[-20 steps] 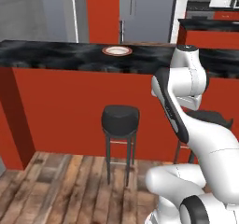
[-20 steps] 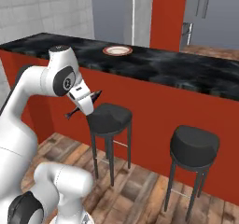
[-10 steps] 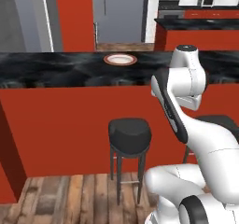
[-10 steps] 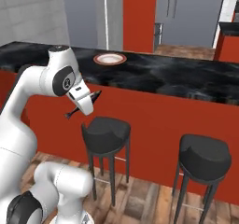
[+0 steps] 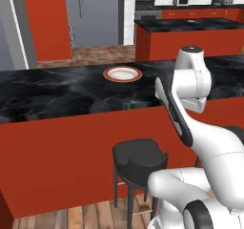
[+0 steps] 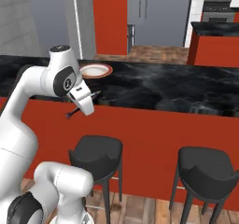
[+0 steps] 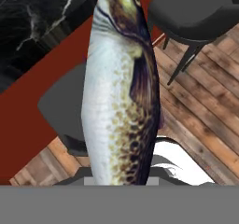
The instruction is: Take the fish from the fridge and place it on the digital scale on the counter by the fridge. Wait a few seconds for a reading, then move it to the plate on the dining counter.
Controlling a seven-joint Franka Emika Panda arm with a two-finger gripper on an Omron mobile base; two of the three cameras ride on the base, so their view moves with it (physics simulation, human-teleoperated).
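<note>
Fish (image 7: 121, 92) was clamped in the gripper (image 6: 83, 102), running lengthwise up the hand view, pale belly and speckled dark back showing, held in front of the dining surface's (image 6: 154, 85) red panel, above a black stool (image 6: 97, 152). Plate (image 5: 122, 73) sat on the black marbled top, well apart from the fish. Second stool (image 6: 204, 166) stood to the right; grey fridge (image 6: 156, 14) was far behind
</note>
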